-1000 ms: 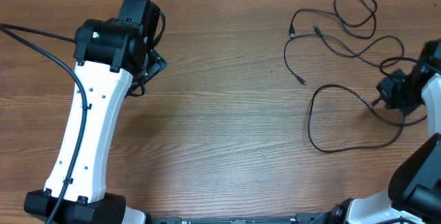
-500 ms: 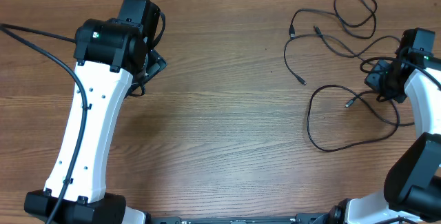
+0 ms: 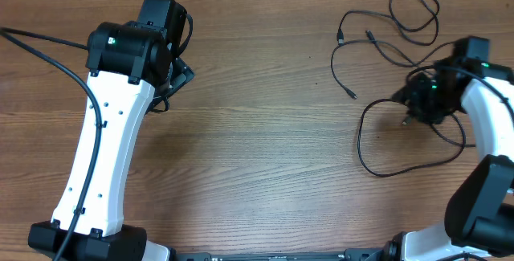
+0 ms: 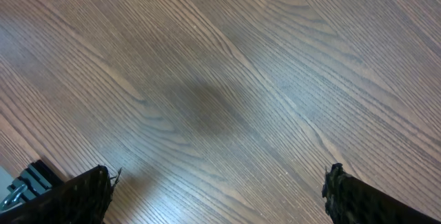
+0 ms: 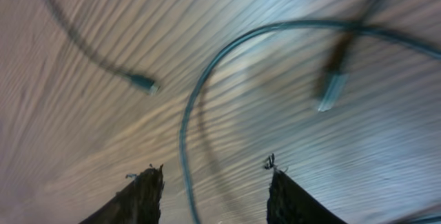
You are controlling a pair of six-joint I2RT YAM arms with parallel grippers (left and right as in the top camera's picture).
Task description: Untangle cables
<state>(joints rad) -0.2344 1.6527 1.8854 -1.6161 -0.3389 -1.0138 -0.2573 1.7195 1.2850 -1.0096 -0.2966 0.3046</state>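
The wooden table (image 3: 257, 132) is bare under the left gripper (image 4: 219, 186), which is spread wide and empty. At the right edge the cables (image 3: 360, 140) lie in overlapping loops. The right gripper (image 5: 210, 179) stands parted astride one strand without clamping it, so the untangling looks mostly undone.

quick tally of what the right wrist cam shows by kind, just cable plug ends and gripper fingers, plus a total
plug ends of the cables: 2
fingers of the right gripper: 2
total: 4
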